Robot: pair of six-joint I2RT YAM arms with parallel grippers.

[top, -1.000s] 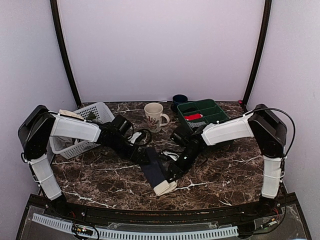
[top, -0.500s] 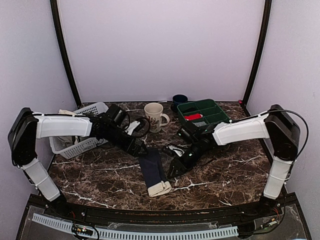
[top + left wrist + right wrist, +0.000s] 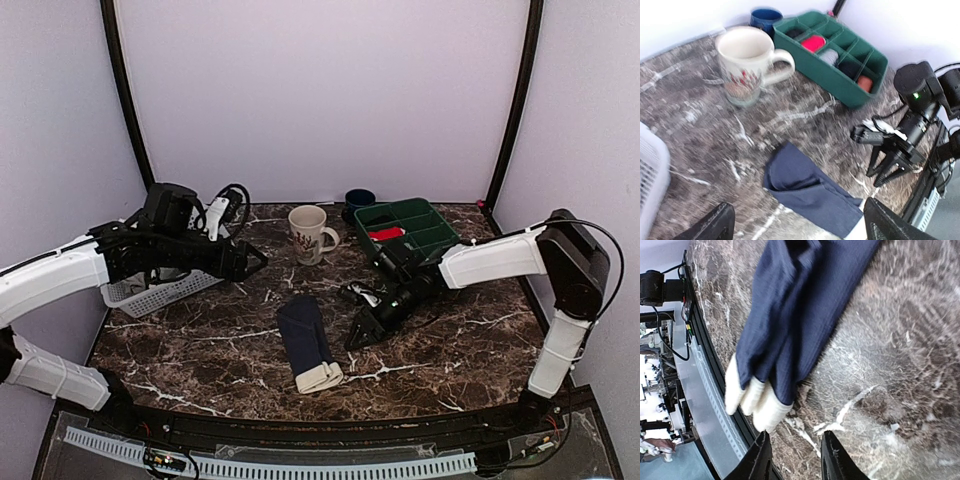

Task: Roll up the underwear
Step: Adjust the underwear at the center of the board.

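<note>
The underwear (image 3: pixel 307 337) lies on the marble table as a narrow folded navy strip, its cream waistband (image 3: pixel 322 377) toward the front edge. It also shows in the left wrist view (image 3: pixel 810 185) and the right wrist view (image 3: pixel 800 305). My left gripper (image 3: pixel 255 262) hangs above the table, well left of and behind the cloth, open and empty (image 3: pixel 800 227). My right gripper (image 3: pixel 357 338) is low, just right of the strip, its fingers parted with nothing between them (image 3: pixel 796 460). It points down near the waistband end without touching it.
A floral mug (image 3: pixel 308 232) stands behind the cloth, with a dark blue cup (image 3: pixel 358 200) further back. A green divided tray (image 3: pixel 410 228) with small rolled bundles is at the back right. A white basket (image 3: pixel 160 285) sits at the left.
My left arm has lifted and swung back to the left, away from the underwear. My right gripper has drawn off the cloth to the right. The underwear lies where it was, released.
</note>
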